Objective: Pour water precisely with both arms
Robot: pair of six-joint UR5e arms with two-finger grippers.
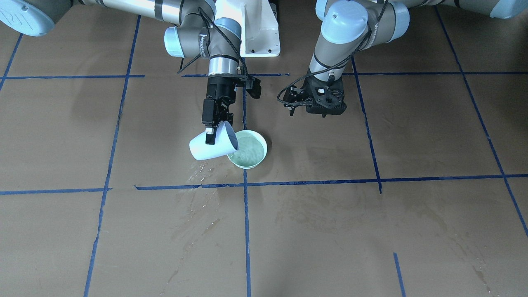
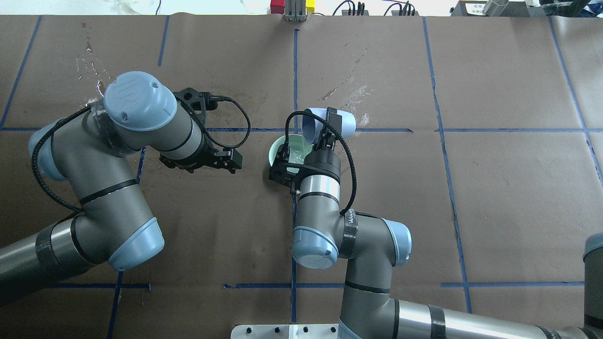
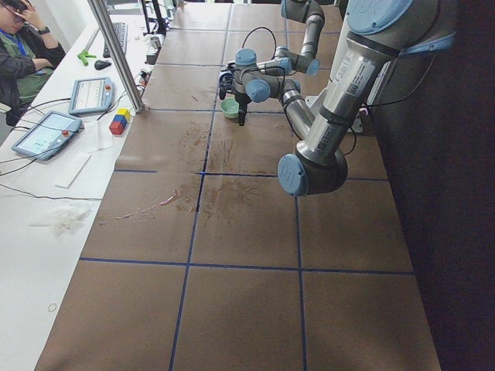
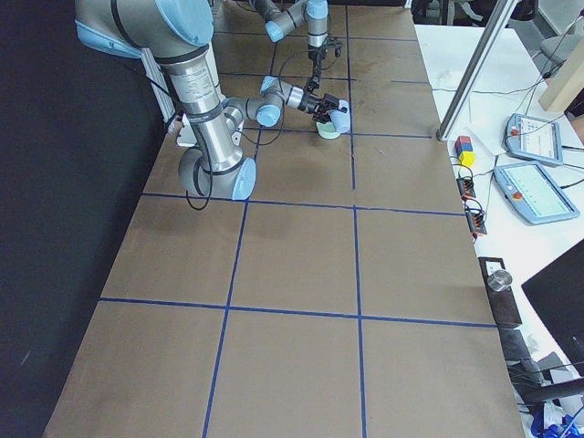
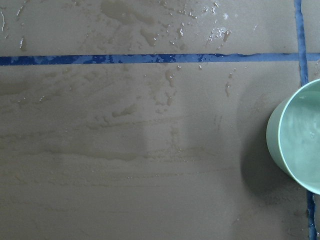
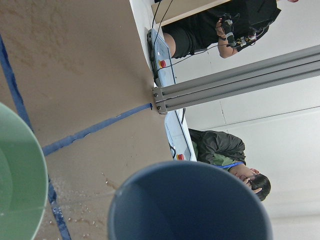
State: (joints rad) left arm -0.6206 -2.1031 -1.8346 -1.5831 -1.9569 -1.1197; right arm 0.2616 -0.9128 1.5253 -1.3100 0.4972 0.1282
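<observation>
1 shallow pool of water [image 1: 247,152] lies in a pale green bowl [image 1: 252,166], its surface glossy and rippled. The bowl stands on the brown paper-covered table [image 1: 371,231], just beside a crossing of blue tape lines [image 1: 246,231].

A pale blue cup [image 1: 206,152] hangs tipped almost onto its side, its mouth over the bowl's rim on the robot's right. The right gripper [image 1: 214,134] is clamped on the cup near its rim, reaching in from the base side of the table. In the right wrist view the cup's inside looks dark and the bowl's rim sits at the left edge.

The left gripper [image 1: 324,101] points down at the table, apart from the bowl on the robot's left and nearer the base. Its fingers are wide open. Its wrist camera catches the bowl at the right edge.

Wet streaks [image 1: 198,171] mark the paper just past the cup, along the tape.
</observation>
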